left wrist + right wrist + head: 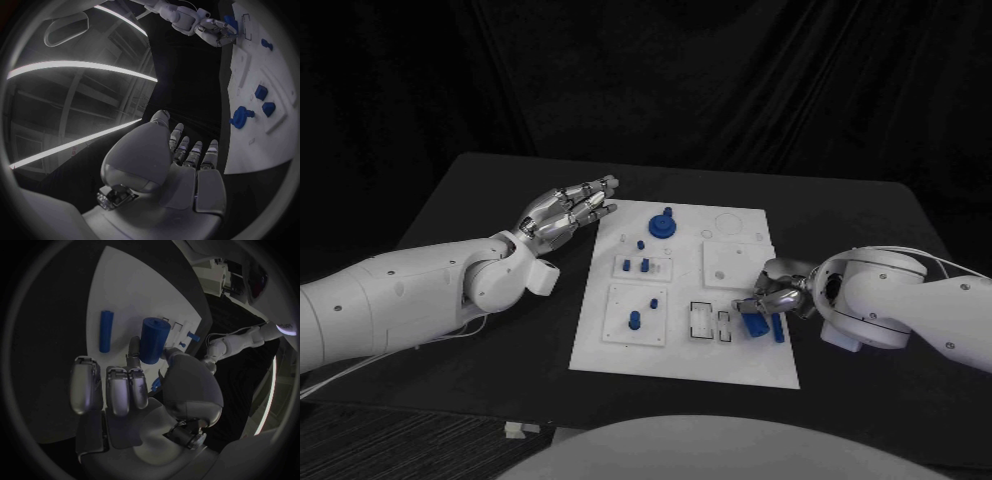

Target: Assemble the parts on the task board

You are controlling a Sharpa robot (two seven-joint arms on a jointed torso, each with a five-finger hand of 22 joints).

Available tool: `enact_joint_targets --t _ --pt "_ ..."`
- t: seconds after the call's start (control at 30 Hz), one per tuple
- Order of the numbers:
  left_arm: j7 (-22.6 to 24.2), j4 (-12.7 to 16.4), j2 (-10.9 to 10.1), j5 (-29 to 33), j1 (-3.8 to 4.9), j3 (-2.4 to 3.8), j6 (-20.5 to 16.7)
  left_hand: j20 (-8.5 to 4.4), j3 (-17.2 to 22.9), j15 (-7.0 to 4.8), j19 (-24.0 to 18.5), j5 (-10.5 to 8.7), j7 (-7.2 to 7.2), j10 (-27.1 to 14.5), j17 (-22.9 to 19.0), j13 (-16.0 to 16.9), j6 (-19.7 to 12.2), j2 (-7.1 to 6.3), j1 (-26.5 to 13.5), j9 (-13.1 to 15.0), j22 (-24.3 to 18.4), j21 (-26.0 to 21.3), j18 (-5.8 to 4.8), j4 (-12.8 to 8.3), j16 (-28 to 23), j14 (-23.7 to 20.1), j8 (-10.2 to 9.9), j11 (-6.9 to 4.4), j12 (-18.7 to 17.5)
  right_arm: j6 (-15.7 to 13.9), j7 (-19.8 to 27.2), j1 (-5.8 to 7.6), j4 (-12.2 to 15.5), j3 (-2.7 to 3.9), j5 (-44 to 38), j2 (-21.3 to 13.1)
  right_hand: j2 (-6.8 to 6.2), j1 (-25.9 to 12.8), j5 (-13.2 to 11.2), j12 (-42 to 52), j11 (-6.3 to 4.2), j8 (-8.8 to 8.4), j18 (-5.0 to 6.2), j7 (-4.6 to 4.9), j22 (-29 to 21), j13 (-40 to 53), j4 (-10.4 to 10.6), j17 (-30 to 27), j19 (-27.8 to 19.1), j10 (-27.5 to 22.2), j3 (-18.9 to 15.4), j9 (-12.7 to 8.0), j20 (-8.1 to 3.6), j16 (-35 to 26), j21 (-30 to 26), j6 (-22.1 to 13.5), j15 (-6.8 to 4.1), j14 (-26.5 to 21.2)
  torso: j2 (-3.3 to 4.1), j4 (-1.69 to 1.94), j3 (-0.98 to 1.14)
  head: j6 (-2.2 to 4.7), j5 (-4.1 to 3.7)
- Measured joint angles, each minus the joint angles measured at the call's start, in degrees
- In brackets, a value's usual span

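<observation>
The white task board point(678, 358) lies mid-table. At its right edge my right hand point(779, 293) pinches a short, thick blue cylinder point(753, 324) between thumb and a finger; the right wrist view shows this cylinder point(153, 340) on its side over the board point(125, 285). A thin blue rod point(106, 331) lies flat on the board just beside it point(779, 331). My left hand point(568, 214) hovers off the board's far left corner with fingers stretched out, holding nothing; in the left wrist view this hand point(178, 165) is beside the board point(250, 145).
A round blue piece with a knob point(664, 225) stands at the board's far end. Small blue pegs point(636, 265) and a taller peg point(635, 320) stand in the left-hand blocks. Two slotted frames point(710, 322) sit near my right hand.
</observation>
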Motion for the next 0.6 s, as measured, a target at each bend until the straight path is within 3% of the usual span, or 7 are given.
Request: enact_joint_targets --t 0.23,0.43,0.6 --pt "0.0 -0.01 0.08 0.0 -0.02 0.0 0.1 0.0 0.09 0.0 0.0 0.0 0.0 0.0 0.0 0.0 0.0 0.0 0.0 0.0 0.0 0.0 0.0 -0.09 0.0 0.0 0.0 0.0 0.0 -5.18 1.07 0.55 1.04 0.05 9.31 0.76 1.18 -1.22 -0.88 0.0 0.01 0.0 0.0 -0.02 0.0 0.0 0.39 0.0 0.0 0.0 0.39 0.75 0.0 0.0 -1.44 -0.39 0.0 0.0 -0.02 -0.02 0.0 0.0 -0.13" --pt "0.0 0.08 -0.01 0.0 -0.02 0.0 0.19 0.0 0.16 0.0 0.0 0.0 0.0 0.0 0.0 0.0 0.0 0.0 0.0 0.0 0.0 0.0 0.0 -0.16 0.0 0.0 0.0 0.0 0.0 -7.71 1.34 0.35 1.04 0.04 14.16 2.11 1.89 -3.17 -6.13 0.0 -0.03 -0.57 0.0 0.39 0.01 -0.01 0.48 0.0 0.0 -0.05 0.5 0.85 0.0 0.0 -1.89 -2.85 -0.01 0.0 -0.02 -0.02 -0.01 0.0 -0.06" --pt "0.0 0.09 -0.04 0.0 -0.02 0.0 0.25 0.0 0.16 0.0 0.0 0.0 0.0 0.0 0.0 0.0 0.0 0.0 0.0 0.0 0.0 0.0 0.0 -0.16 0.0 0.0 0.0 0.0 0.0 -8.0 0.88 -0.38 0.36 0.03 15.0 3.33 1.85 -3.86 -10.32 0.0 0.56 -1.24 0.92 0.93 0.04 -0.01 -3.37 0.0 -0.51 0.11 2.33 0.45 0.51 0.0 -4.43 -4.16 0.44 0.01 -0.02 0.01 -0.01 0.0 -0.08"
